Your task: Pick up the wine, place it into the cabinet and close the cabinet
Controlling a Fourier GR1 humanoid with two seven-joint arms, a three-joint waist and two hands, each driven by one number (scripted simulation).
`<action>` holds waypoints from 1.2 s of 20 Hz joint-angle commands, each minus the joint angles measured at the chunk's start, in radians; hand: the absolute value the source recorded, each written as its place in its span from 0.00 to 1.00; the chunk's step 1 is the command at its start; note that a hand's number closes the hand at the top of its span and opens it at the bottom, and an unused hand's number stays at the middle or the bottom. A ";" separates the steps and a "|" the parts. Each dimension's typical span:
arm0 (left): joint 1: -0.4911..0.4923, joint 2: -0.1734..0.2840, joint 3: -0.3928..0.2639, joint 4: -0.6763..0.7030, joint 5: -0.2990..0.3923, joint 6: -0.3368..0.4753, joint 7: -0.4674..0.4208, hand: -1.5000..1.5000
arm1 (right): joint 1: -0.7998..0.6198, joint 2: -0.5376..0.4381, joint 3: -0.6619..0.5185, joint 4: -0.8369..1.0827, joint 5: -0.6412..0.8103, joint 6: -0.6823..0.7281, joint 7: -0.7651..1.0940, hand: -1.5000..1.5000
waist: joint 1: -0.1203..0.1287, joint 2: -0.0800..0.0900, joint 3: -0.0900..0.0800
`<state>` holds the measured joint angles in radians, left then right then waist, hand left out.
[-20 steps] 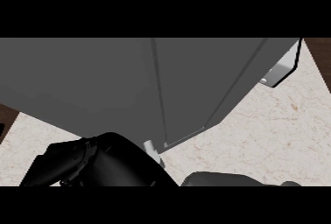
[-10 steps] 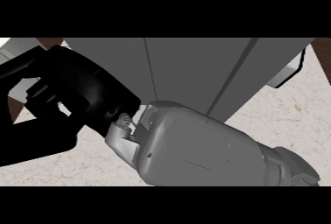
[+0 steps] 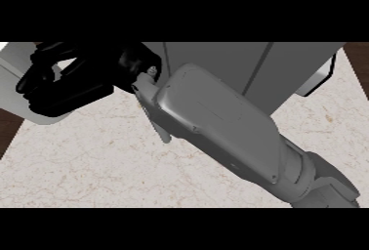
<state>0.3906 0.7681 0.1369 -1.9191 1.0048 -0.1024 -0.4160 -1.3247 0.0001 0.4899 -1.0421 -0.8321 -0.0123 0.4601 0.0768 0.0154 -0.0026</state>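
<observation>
1. The right hand (image 3: 69, 80), black, sits at the upper left beside the cabinet (image 3: 216, 61); its fingers are curled over, though whether they enclose anything I cannot tell; its grey forearm (image 3: 231, 132) crosses the marble counter (image 3: 86, 166) from the lower right.
2. The wine shows nowhere; it may be inside the cabinet or hidden behind the hand.
3. The cabinet's grey front fills the top; a pale panel (image 3: 317, 78), perhaps a door edge, juts at its right.
4. Risk, as I judge it: the forearm lies close against the cabinet front; a sweeping push could foul the door or leave it ajar.
5. The left hand is unseen.
</observation>
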 commanded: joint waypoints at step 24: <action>-0.047 -0.002 -0.026 -0.090 0.064 0.001 0.101 0.00 | 0.042 -0.152 -0.114 0.355 0.079 0.087 -0.374 1.00 | -0.077 0.018 0.002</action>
